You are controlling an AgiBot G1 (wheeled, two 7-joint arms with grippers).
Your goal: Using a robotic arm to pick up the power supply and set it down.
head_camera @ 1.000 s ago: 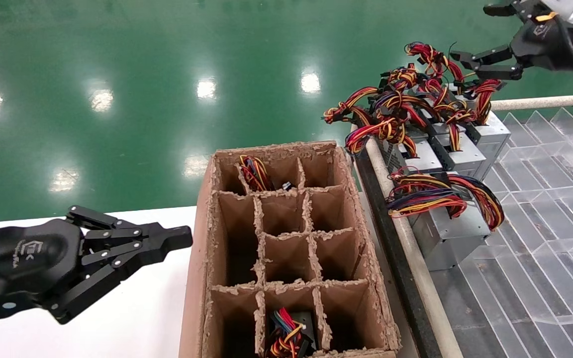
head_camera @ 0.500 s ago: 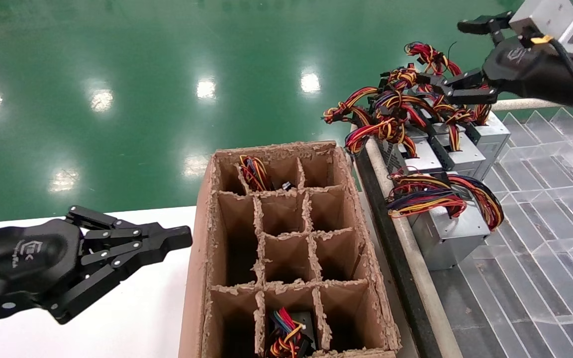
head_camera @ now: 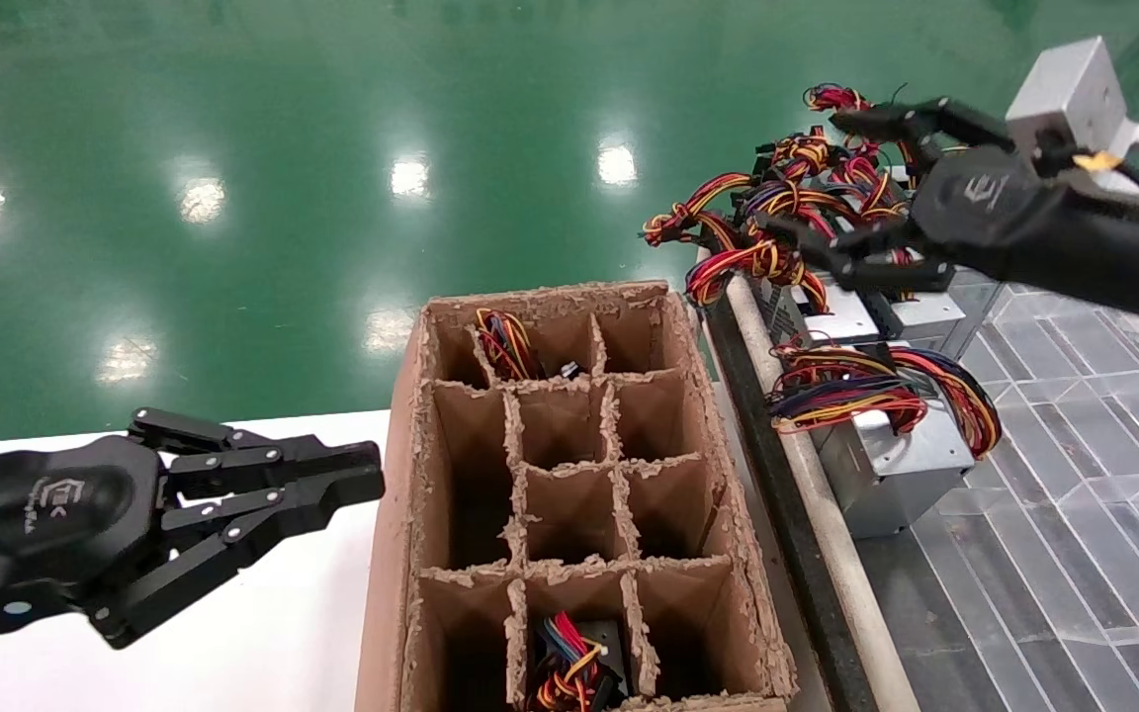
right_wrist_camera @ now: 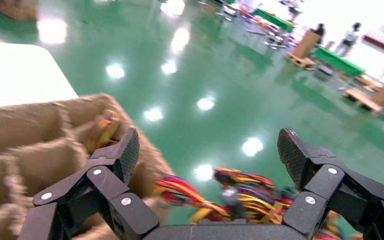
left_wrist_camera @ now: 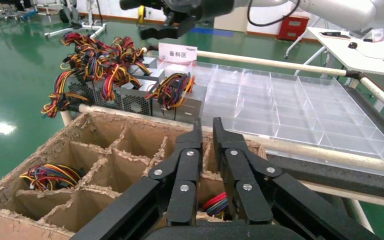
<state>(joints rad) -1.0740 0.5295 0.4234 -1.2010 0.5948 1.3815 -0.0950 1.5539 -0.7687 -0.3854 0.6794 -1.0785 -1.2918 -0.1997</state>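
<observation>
Jaws of my left gripper are nearly pressed together, parked over the white counter beside the divided carton. Right of the carton, power supplies stand in a row on the clear tray. My right gripper hovers, jaws spread wide, above the far power supply and its wires, holding nothing.

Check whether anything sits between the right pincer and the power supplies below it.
Only wires: the open right pincer hovers over the power supplies, whose tangled wire bundles lie beneath its fingers.
</observation>
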